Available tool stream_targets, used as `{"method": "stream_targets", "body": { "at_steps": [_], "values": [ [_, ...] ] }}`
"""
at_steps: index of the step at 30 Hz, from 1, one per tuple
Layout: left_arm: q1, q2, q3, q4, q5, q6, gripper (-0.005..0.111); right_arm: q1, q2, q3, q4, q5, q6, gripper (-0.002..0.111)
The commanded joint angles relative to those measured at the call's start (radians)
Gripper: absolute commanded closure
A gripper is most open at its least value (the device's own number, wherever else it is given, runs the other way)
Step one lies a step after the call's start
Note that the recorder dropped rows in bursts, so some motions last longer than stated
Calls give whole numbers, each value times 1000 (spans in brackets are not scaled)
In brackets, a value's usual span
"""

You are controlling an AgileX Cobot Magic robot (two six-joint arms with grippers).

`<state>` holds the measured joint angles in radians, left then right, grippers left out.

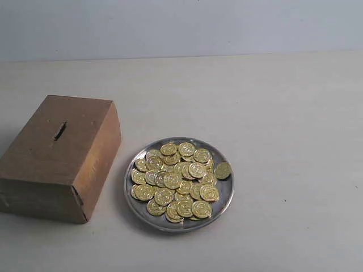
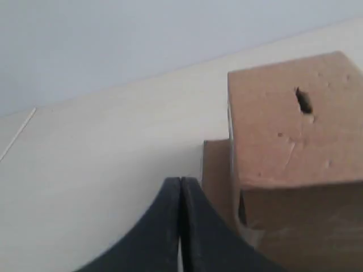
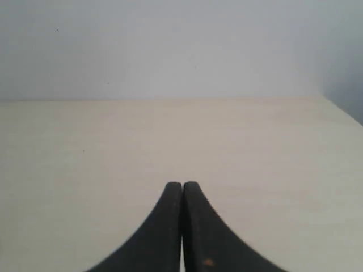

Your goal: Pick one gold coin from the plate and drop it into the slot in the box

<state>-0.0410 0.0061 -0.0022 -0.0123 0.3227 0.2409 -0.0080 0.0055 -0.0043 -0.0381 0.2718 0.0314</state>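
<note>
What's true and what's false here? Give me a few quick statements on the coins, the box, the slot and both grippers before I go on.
1. The gold coins lie heaped on the round silver metal plate. True.
2. In the exterior view the brown cardboard box stands right of the plate. False: it stands on the left.
3. The short dark slot is cut in the box's top face. True.
4. The left gripper holds a coin. False: it is shut on nothing.
5. The right gripper is shut and empty. True.
</note>
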Motion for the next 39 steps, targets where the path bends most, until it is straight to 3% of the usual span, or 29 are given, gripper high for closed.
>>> {"method": "stream_targets", "body": {
  "at_steps": [1,2,5,12,18,22,27,30,36,39],
  "values": [
    [1,-6,2,-292,-143,-187,107,-6,-6,4,135,-201,82,108],
    [1,-6,2,-383,-173,-210,107,-6,-6,4,211,-256,120,108],
    [1,-6,2,-453,-234,-217,107,-6,-6,4,355,-366,155,108],
    [1,-6,2,-493,-309,-223,107,-6,-6,4,380,-420,160,108],
    [1,-6,2,-504,-336,-241,107,-6,-6,4,380,-352,252,108],
    [1,-6,2,-505,-300,-367,107,-4,-6,2,380,-213,252,108],
    [-34,-6,-4,-517,-132,-426,107,-2,4,-223,438,41,100,108],
    [-97,-6,-33,-614,-78,-312,107,38,114,-391,556,115,-145,108],
    [-234,64,-106,-1012,5,175,107,110,595,-757,677,451,-534,108],
    [-263,125,-177,-1049,93,395,107,145,854,-892,705,597,-633,108]
  ]
}}
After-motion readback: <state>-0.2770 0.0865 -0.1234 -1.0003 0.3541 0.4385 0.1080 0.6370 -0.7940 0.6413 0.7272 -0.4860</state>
